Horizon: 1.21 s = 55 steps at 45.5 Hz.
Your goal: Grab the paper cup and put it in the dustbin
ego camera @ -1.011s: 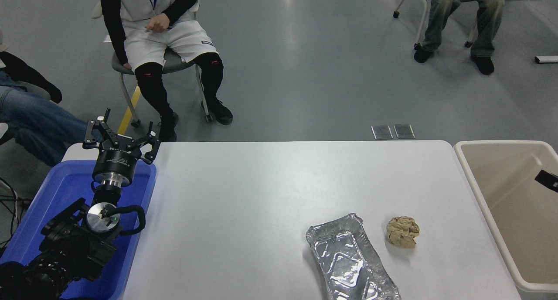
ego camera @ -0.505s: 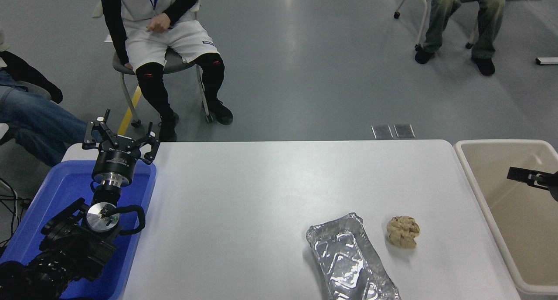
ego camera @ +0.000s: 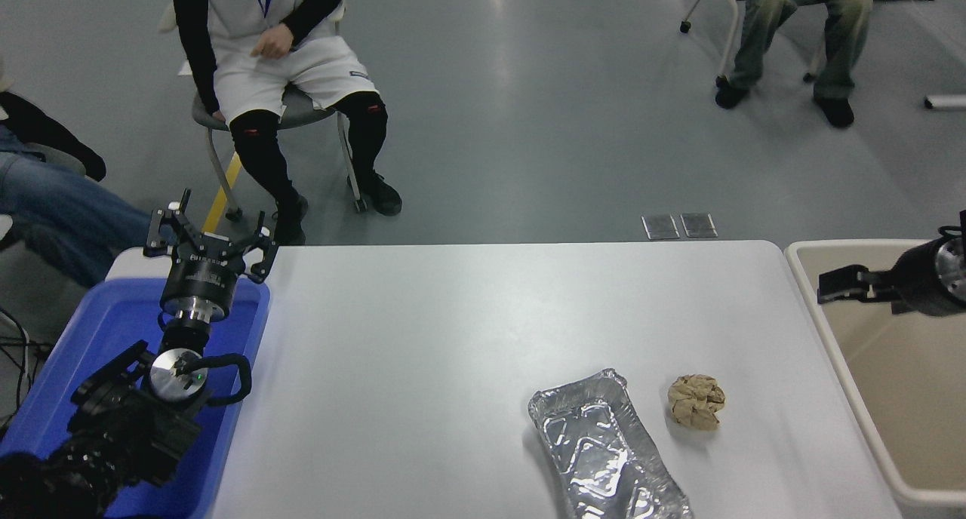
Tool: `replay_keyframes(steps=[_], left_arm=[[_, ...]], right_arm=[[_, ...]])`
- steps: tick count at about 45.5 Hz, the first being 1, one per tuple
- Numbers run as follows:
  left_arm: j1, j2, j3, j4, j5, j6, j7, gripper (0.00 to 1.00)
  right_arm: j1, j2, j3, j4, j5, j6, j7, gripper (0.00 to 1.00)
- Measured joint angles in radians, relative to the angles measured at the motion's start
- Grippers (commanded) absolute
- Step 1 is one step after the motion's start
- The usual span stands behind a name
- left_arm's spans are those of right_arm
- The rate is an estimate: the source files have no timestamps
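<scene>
Dustbin (ego camera: 811, 293), beige tub, stands against the table's (ego camera: 453, 338) right edge, placed to take waste. Right gripper (ego camera: 838, 287) hangs over the bin's far-left part, pointing left toward the table; whether its fingers are parted or closed cannot be told, and nothing shows between them. Paper cup: not seen anywhere, neither on the table nor in the visible part of the bin. Left gripper (ego camera: 207, 232), fingers spread and empty, parked over the blue tub (ego camera: 90, 338) at lower left. Foil tray (ego camera: 604, 451) and crumpled brown paper ball (ego camera: 696, 402) lie side by side, apart, near the front right; neither obstructs the bin. People sit beyond the table.
</scene>
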Motion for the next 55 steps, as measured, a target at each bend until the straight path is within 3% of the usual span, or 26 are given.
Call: replay_keyframes(steps=[3, 17, 33, 55], left_arm=[[0.000, 0.000, 0.000, 0.000, 0.000, 0.000, 0.000, 0.99], [0.000, 0.000, 0.000, 0.000, 0.000, 0.000, 0.000, 0.99], [0.000, 0.000, 0.000, 0.000, 0.000, 0.002, 0.000, 0.99], [0.000, 0.000, 0.000, 0.000, -0.001, 0.002, 0.000, 0.99]], right_arm=[[0.059, 0.028, -0.014, 0.008, 0.004, 0.096, 0.000, 1.00], [0.178, 0.093, 0.013, 0.021, -0.011, 0.247, -0.004, 1.00], [0.237, 0.117, 0.187, 0.035, -0.129, 0.287, -0.007, 1.00], [0.314, 0.142, 0.217, 0.038, -0.160, 0.296, -0.006, 1.00]])
